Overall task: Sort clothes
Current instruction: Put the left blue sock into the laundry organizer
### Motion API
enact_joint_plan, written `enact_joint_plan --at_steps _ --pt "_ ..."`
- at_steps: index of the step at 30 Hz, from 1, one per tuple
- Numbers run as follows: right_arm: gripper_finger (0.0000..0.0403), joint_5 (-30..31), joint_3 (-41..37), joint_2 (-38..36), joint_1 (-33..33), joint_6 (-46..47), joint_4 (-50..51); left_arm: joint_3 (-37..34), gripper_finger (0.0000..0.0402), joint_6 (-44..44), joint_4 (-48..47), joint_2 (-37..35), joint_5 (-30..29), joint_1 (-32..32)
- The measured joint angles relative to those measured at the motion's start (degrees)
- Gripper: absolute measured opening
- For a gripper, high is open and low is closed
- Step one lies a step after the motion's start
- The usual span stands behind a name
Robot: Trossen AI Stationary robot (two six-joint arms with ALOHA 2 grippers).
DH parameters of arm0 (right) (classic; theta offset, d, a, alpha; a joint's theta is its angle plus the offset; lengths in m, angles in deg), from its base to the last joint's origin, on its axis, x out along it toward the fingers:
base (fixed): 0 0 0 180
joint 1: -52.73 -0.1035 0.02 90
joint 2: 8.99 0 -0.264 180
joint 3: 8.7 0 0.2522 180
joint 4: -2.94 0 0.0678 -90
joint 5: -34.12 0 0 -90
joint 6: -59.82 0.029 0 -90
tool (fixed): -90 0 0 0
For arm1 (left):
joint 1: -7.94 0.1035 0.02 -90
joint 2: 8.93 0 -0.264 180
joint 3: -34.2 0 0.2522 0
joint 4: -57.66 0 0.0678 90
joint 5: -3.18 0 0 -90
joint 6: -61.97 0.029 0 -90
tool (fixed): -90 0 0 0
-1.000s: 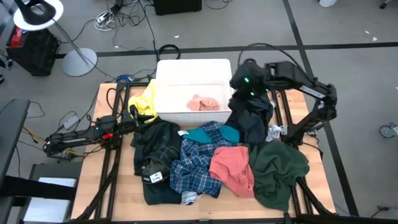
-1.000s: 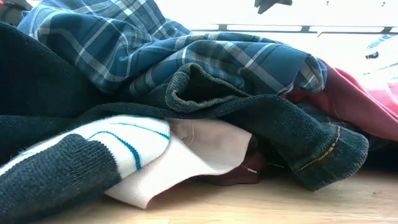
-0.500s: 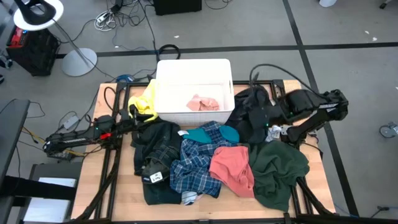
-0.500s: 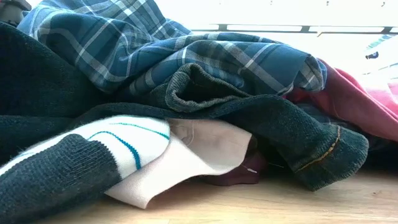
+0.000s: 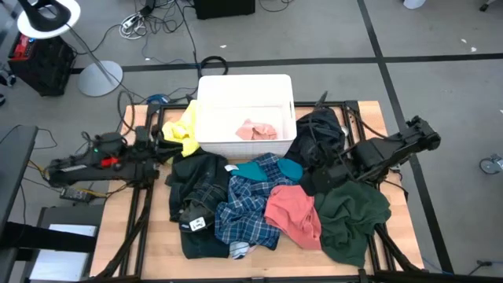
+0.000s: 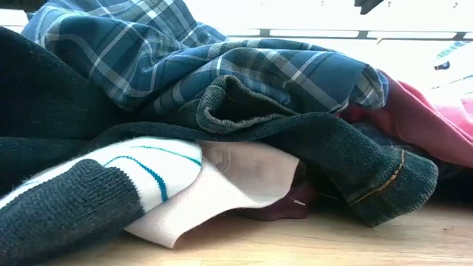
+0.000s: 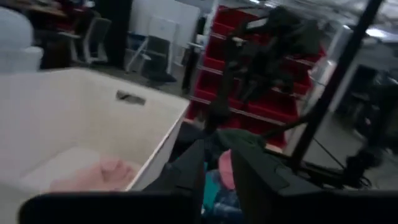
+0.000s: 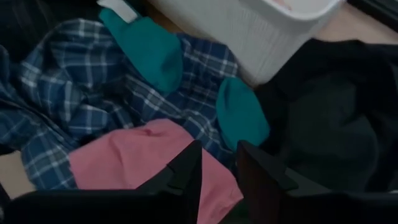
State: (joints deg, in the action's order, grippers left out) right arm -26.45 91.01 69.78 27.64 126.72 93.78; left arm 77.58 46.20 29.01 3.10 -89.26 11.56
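Note:
The clothes lie in a heap on the wooden table: blue plaid point(image 5: 247, 203), salmon pink point(image 5: 295, 212), dark green point(image 5: 355, 214), teal point(image 5: 271, 168), a black garment point(image 5: 318, 135) right of the bin, and a yellow one point(image 5: 183, 132) left of it. My right gripper point(image 5: 333, 168) hovers open, with a narrow gap, over the pile; in the right wrist view it point(image 8: 217, 177) stands above the salmon garment point(image 8: 137, 158). My left gripper point(image 5: 167, 149) is raised beside the yellow garment, pointing level at the bin point(image 7: 93, 106), narrowly open point(image 7: 217, 177) and empty.
The white bin point(image 5: 245, 78) stands at the table's far middle with a pink cloth point(image 5: 256, 130) on its floor. A dark garment with a white tag point(image 5: 196, 206) covers the near left. In the low view the pile point(image 6: 222, 111) fills the picture.
My right gripper has swung from over the bin's right corner toward the table's near right, sinking and rolling; the black garment it stood over still lies partly under it beside the bin. My left gripper has risen higher next to the yellow garment.

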Motion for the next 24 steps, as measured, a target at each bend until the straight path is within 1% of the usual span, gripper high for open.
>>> enact_joint_plan --at_steps 3,6,8,10,14,17,20,24 --pt "0.0094 0.0 -4.6 -2.6 -0.5 -1.1 -4.4 6.8 0.0049 0.6 -1.1 7.9 2.0 -2.4" --pt "0.0088 0.0 -9.6 -5.9 -0.8 -3.7 -9.4 12.4 0.0031 0.9 -1.8 16.6 2.1 -5.6" --pt "0.0084 -0.1 -13.0 -8.4 -0.8 -5.3 -12.5 16.0 0.002 2.0 -2.2 22.6 1.1 -7.9" --pt "0.0081 -0.9 -16.1 -11.1 -0.8 -6.8 -15.2 19.7 0.0011 2.4 -3.5 28.5 -1.3 -9.9" --pt "0.0074 -3.5 -21.1 -15.9 -0.8 -10.1 -19.3 26.3 0.0005 3.3 -4.8 39.1 -3.5 -12.7" --pt "0.0073 -3.9 -23.4 -18.7 -0.8 -12.8 -20.9 30.5 0.0004 -0.5 -4.4 45.7 -3.1 -13.2" --pt "0.0073 -4.0 -24.5 -20.2 -0.8 -16.1 -21.5 33.3 0.0004 -5.0 -2.8 52.2 -0.7 -13.1" --pt "0.0072 -4.7 -25.2 -21.4 -0.8 -20.2 -21.5 34.1 0.0008 -8.9 6.1 59.6 -0.4 -13.0"
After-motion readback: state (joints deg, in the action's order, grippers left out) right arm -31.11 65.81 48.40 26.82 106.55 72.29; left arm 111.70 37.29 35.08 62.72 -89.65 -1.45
